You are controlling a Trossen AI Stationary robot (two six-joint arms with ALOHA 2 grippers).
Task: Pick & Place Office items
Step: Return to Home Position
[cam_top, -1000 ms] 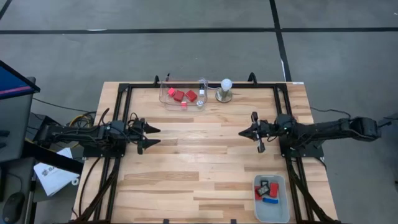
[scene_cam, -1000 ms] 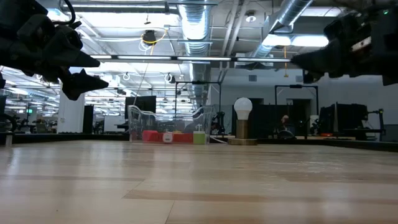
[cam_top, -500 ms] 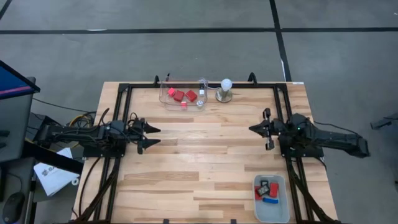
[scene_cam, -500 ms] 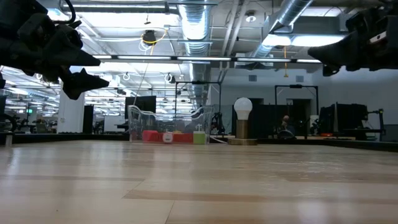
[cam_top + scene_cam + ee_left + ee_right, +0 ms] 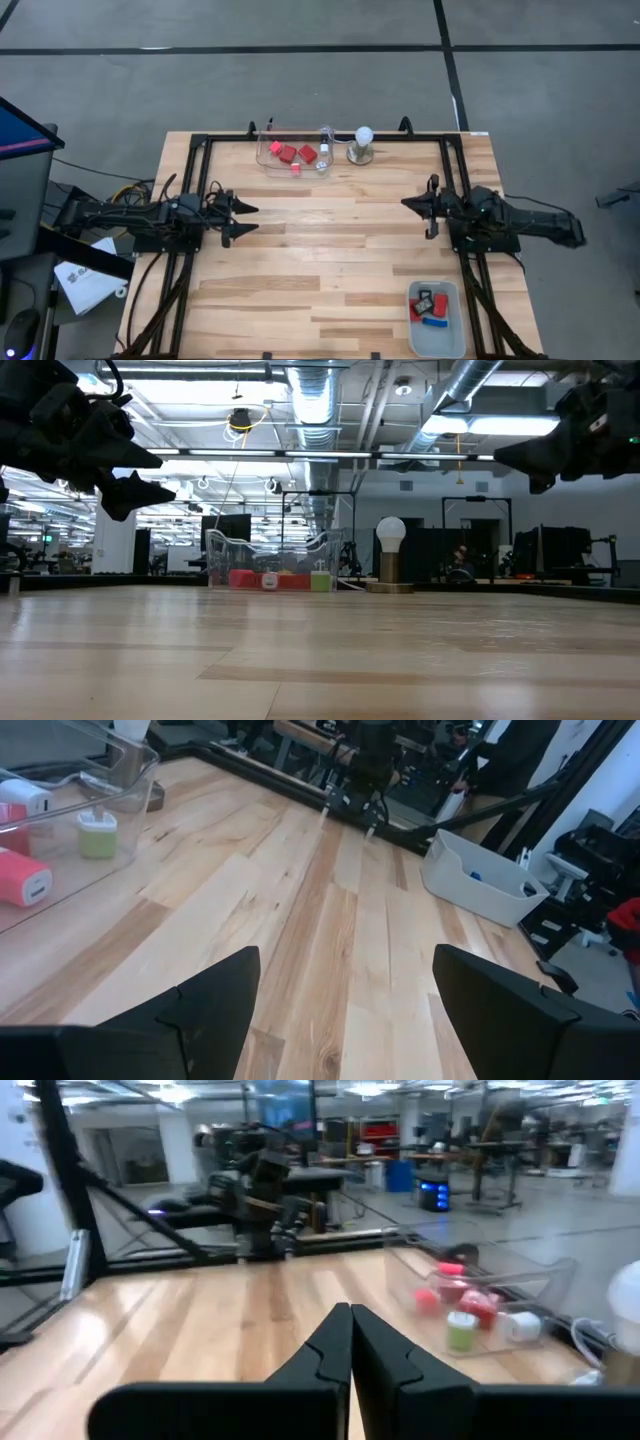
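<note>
the left hand (image 5: pixel 248 219) hovers above the tabletop (image 5: pixel 320 260), fingers wide and empty. the right hand (image 5: pixel 408 204) faces it, fingers closed together. red charger adapters (image 5: pixel 288 153) lie in the transparent bin (image 5: pixel 268 165), well apart from both hands; more office items (image 5: pixel 432 303) lie in a grey bin (image 5: pixel 436 341) near the right hand.

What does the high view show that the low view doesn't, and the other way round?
Only the high view shows the pale grey plastic bin at the table edge beside the right arm, holding red, blue and black-and-white pieces. Only the low view shows the room behind, with silver ceiling ducts. Both show the transparent bin holding red blocks, the white ball on a round metal base, the left gripper and the right gripper.
</note>
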